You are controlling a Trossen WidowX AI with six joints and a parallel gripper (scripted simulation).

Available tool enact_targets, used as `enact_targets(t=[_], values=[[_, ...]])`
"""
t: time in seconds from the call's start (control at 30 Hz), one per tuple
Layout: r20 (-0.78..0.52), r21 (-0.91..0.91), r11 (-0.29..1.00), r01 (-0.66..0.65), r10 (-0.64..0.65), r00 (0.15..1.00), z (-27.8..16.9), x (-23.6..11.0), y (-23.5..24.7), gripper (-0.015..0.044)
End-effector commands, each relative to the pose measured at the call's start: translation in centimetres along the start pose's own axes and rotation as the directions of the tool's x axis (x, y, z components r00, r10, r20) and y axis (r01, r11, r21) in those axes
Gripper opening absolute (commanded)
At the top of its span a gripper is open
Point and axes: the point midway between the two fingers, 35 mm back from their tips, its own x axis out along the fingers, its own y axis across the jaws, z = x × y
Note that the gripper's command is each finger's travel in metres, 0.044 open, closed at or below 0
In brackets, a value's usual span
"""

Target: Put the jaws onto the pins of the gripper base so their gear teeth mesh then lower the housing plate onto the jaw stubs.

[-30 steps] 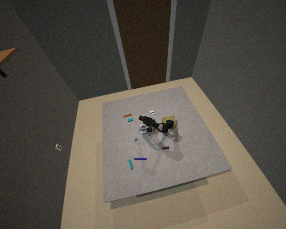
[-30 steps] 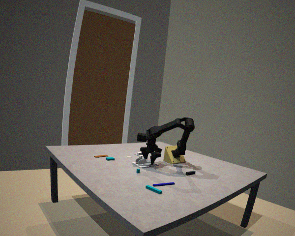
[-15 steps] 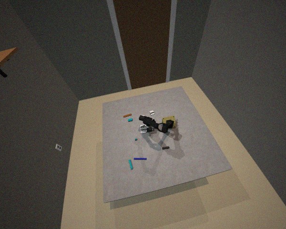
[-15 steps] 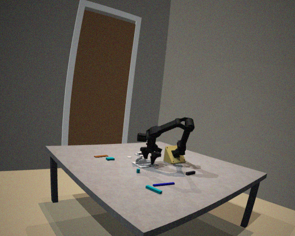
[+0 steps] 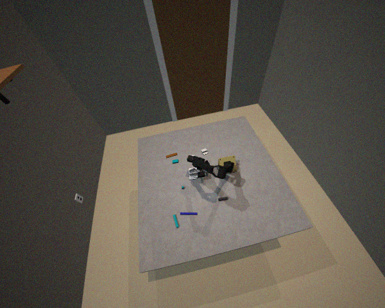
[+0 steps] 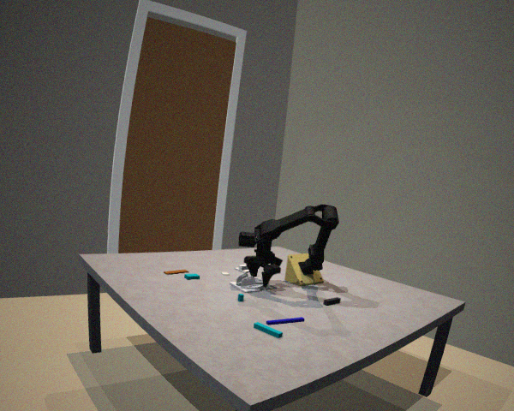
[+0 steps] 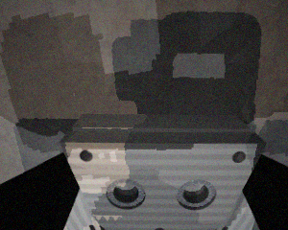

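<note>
My gripper (image 5: 197, 171) (image 6: 259, 277) (image 7: 159, 154) points down at the white gripper base (image 5: 192, 178) (image 6: 247, 288), its fingers wide apart. In the wrist view the pale, ridged housing plate (image 7: 160, 168) spans the gap, with a finger against each side edge; the gripper appears shut on it. The plate shows two small holes and two larger ringed holes. Grey curved jaws (image 6: 245, 279) lie over the base's left part. A few gear teeth show at the wrist view's lower edge. The fingers and arm hide the base's right part, so meshing and seating cannot be told.
Behind the base lies another small white part (image 5: 204, 151) (image 6: 242, 268). An orange bar (image 5: 171, 154) and a teal block (image 5: 175, 161) lie at the back left. A teal peg (image 6: 240, 297), a blue bar (image 6: 285, 320), a teal bar (image 6: 267, 330) and a black block (image 6: 331, 300) lie in front.
</note>
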Motion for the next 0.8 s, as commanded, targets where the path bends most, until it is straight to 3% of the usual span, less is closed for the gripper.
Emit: enact_targets(t=[0.0, 0.77], values=[[-0.004, -0.005, 1.0, 0.002, -0.002, 1.0, -0.12, 0.17, -0.02, 0.0351], [-0.004, -0.005, 1.0, 0.002, -0.002, 1.0, -0.12, 0.39, -0.02, 0.0351]])
